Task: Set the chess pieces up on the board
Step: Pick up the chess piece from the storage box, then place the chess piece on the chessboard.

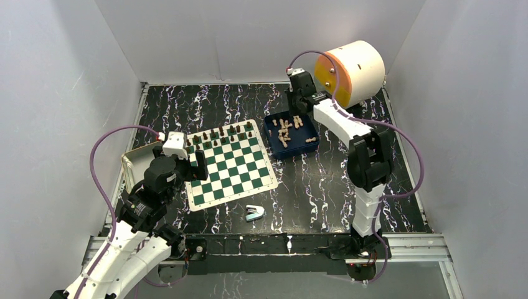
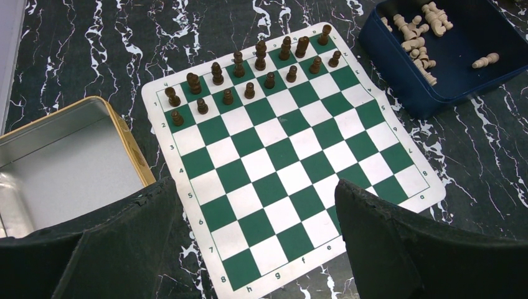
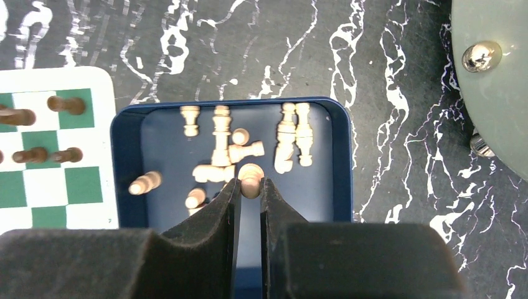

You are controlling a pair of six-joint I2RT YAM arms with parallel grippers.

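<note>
Holding the left gripper [image 1: 190, 161] wide open and empty at the lower left of the top view, over the left edge of the board [image 1: 233, 174] and beside an open metal tin [image 2: 68, 156]. Noting the board's nearest two rows bare and the dark pieces [image 2: 249, 91] standing upright in two rows along its far edge, so taking the near rows as home for the light set.

Reaching past the board's upper right corner into the blue tray [image 3: 124, 162], which sits just beside the mat. Pinching there with the right gripper [image 3: 249, 187], jaws nearly closed on the rounded head of one light piece [image 3: 251, 176], both pads seeming to touch it. Not being able to tell which kind of piece.

Judging the hold to be shallow, right at the fingertips, so lifting straight up before any sideways travel, guarding against a pivot or slip. Watching the other light pieces [image 3: 287, 140] lying tumbled across the middle and upper part of the tray, some touching or crossing just beyond the fingertips. Clearing them and the tray wall before swinging left. Aiming for a gentle, upright set-down on a near-row square, well apart from the dark rows.
</note>
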